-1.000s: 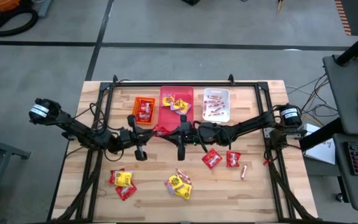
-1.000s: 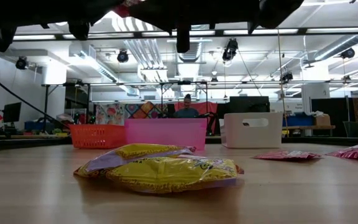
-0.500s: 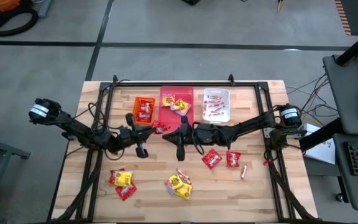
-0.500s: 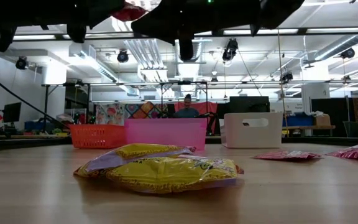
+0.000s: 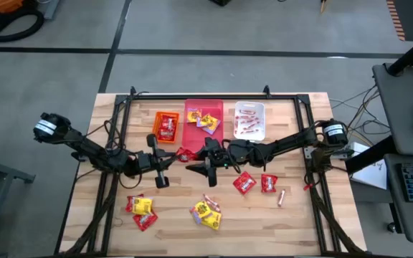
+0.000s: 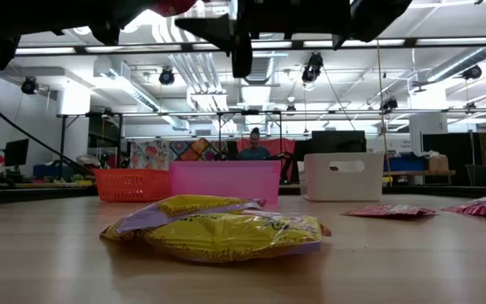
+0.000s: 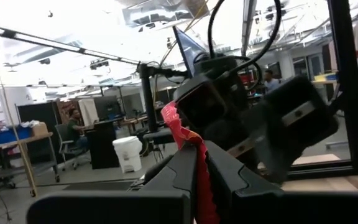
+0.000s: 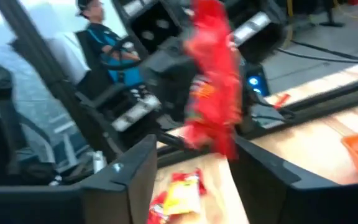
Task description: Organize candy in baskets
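Three baskets (image 5: 203, 120) part-filled, you've several candies (image 5: 206, 213) left on table (image 5: 300, 222); left end effector (image 7: 199, 163) clamps a red packet (image 7: 185, 140), right end effector (image 8: 185, 163) is spread empty.

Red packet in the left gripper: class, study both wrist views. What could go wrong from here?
1. The left gripper is shut on only a thin edge of the red packet, so the packet may slip out and drop onto the table.
2. The right gripper is open right in front of the same packet, close to the left arm. If either arm closes in a little off line, the two grippers might bump, or tug the wrapper.
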Robot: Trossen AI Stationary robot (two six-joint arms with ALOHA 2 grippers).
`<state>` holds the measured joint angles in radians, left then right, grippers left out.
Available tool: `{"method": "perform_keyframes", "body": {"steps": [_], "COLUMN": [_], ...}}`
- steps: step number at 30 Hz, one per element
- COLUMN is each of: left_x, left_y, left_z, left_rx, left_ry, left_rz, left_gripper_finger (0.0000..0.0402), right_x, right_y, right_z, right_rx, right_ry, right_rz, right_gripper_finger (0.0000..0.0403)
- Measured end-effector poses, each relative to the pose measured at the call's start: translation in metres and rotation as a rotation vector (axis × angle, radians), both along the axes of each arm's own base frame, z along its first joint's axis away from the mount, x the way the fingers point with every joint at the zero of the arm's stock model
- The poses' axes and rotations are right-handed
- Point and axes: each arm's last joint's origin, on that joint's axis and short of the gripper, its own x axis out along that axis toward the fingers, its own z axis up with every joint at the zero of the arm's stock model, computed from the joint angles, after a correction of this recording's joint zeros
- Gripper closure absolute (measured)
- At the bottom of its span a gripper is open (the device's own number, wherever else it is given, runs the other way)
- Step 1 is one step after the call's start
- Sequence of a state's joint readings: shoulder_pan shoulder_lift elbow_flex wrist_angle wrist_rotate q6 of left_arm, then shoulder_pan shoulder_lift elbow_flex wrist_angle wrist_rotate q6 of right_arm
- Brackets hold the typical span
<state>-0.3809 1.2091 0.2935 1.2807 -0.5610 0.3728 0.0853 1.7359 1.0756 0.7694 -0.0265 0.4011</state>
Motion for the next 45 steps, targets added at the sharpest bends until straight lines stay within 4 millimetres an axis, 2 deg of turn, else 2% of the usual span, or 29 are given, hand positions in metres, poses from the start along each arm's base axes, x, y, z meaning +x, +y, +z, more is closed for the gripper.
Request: {"method": "perform_keyframes", "body": {"steps": [4, 9, 24, 29, 35, 41, 45], "left_x": [0.000, 0.000, 0.000, 0.000, 0.001, 0.000, -0.003], "left_y": [0.000, 0.000, 0.000, 0.000, 0.000, 0.003, 0.006], "left_z": [0.000, 0.000, 0.001, 0.002, 0.001, 0.002, 0.004], "left_rx": [-0.014, -0.026, -0.047, -0.048, -0.049, -0.082, -0.210], "left_ry": [-0.002, -0.005, -0.015, -0.017, -0.015, -0.018, -0.058], "left_rz": [-0.002, -0.007, -0.007, -0.009, -0.005, 0.073, 0.169], "left_gripper_finger": [0.0400, 0.0400, 0.0400, 0.0400, 0.0400, 0.0400, 0.0400], "right_x": [0.000, 0.000, 0.000, 0.000, 0.000, 0.000, -0.001], "right_y": [0.000, 0.000, -0.006, -0.005, -0.004, -0.002, 0.001], "right_z": [0.001, 0.005, 0.005, 0.005, 0.001, -0.009, -0.010], "right_rx": [-0.004, -0.016, -0.073, -0.134, -0.158, -0.222, -0.360], "right_ry": [-0.010, -0.053, -0.057, -0.061, -0.024, 0.082, 0.082], "right_rz": [0.005, 0.001, -0.058, -0.062, -0.060, -0.047, -0.048], "right_gripper_finger": [0.0194, 0.0198, 0.0321, 0.0384, 0.0394, 0.0395, 0.0395]}}
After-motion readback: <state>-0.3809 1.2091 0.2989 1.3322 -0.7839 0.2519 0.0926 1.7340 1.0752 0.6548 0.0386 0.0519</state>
